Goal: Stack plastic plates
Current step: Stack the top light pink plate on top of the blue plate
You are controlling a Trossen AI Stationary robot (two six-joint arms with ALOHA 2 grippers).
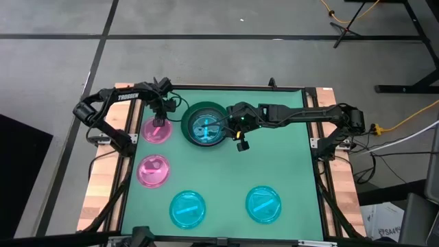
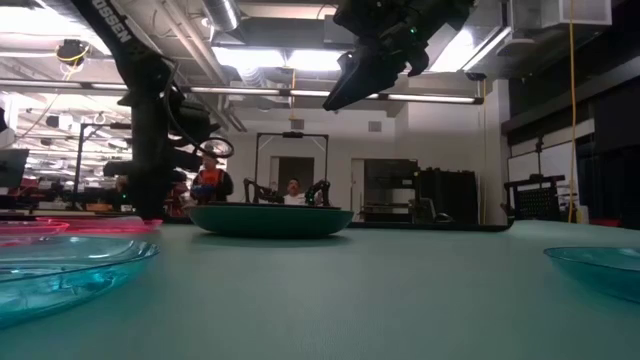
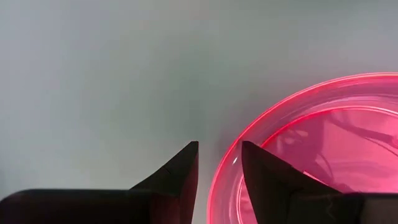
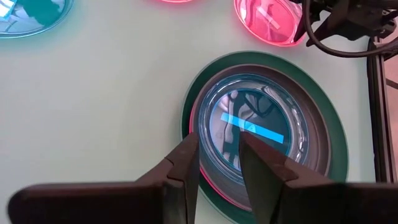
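A dark green plate at the table's far middle holds a dark grey plate, a pink plate and a cyan plate nested inside it. My right gripper is open and empty, well above this stack. My left gripper is open and points down at table height. One finger stands outside and one inside the rim of the far-left pink plate. A second pink plate and two cyan plates lie flat on the mat.
The green mat is bare on its right half, between the stack and the near right cyan plate. Wooden table edges flank the mat. People sit in the room beyond the table.
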